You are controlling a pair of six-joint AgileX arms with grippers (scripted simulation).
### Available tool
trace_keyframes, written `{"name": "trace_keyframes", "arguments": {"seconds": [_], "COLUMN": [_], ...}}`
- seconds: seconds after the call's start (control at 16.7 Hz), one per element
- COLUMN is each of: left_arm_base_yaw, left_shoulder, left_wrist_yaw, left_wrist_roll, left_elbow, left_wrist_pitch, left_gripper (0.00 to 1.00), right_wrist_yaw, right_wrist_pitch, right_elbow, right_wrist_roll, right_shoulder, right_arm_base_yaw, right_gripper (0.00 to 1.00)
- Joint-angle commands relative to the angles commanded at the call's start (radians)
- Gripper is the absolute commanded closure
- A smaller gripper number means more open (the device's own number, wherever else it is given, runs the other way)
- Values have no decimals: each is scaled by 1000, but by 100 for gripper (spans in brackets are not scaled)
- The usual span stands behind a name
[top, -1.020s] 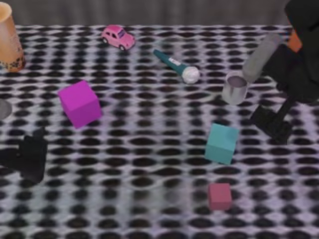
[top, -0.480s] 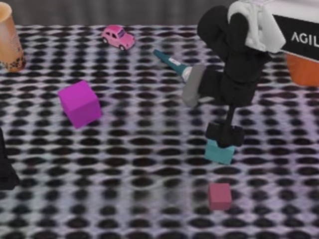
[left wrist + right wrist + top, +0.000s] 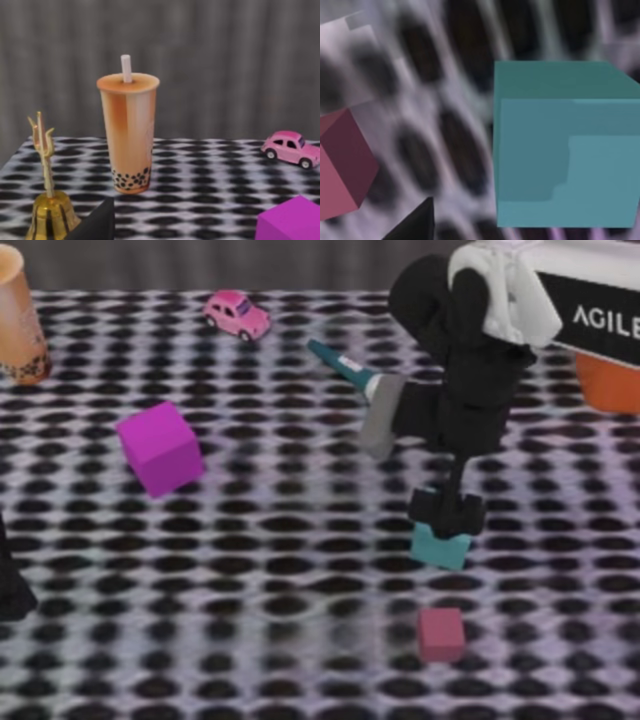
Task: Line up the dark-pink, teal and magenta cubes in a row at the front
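The teal cube (image 3: 441,549) lies right of centre, and my right gripper (image 3: 448,512) hangs open directly over its far half, fingers on either side. In the right wrist view the teal cube (image 3: 565,150) fills the frame close up, with one dark fingertip (image 3: 417,225) beside it. The small dark-pink cube (image 3: 441,633) lies just in front of the teal one, also seen as a dark-pink cube (image 3: 340,170) from the wrist. The big magenta cube (image 3: 159,448) sits at the left. My left gripper (image 3: 8,585) is parked at the left edge, with the magenta cube (image 3: 292,220) partly in its view.
A pink toy car (image 3: 238,314) and a teal-handled microphone (image 3: 340,362) lie at the back. A bubble-tea cup (image 3: 18,320) stands at the back left. An orange object (image 3: 608,380) is at the right edge. A gold bell (image 3: 50,215) stands near the left gripper.
My right arm has swung in from the right edge to above the teal cube and settled slightly lower. My left arm has drawn back to the left edge. The cubes have not moved.
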Motion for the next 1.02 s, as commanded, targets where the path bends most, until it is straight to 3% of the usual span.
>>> {"name": "trace_keyframes", "arguments": {"seconds": [0.48, 0.78, 1.02], "left_arm_base_yaw": [0, 0, 0], "left_shoulder": [0, 0, 0], "left_wrist_yaw": [0, 0, 0], "left_wrist_roll": [0, 0, 0], "left_elbow": [0, 0, 0], "left_wrist_pitch": [0, 0, 0], "left_gripper": [0, 0, 0], "right_wrist_yaw": [1, 1, 1], "right_wrist_pitch": [270, 294, 294], "right_elbow": [-159, -175, -175], "right_wrist_roll": [3, 3, 3], "right_shoulder": [105, 119, 119], "right_arm_base_yaw": [5, 6, 6], "right_gripper": [0, 0, 30]}}
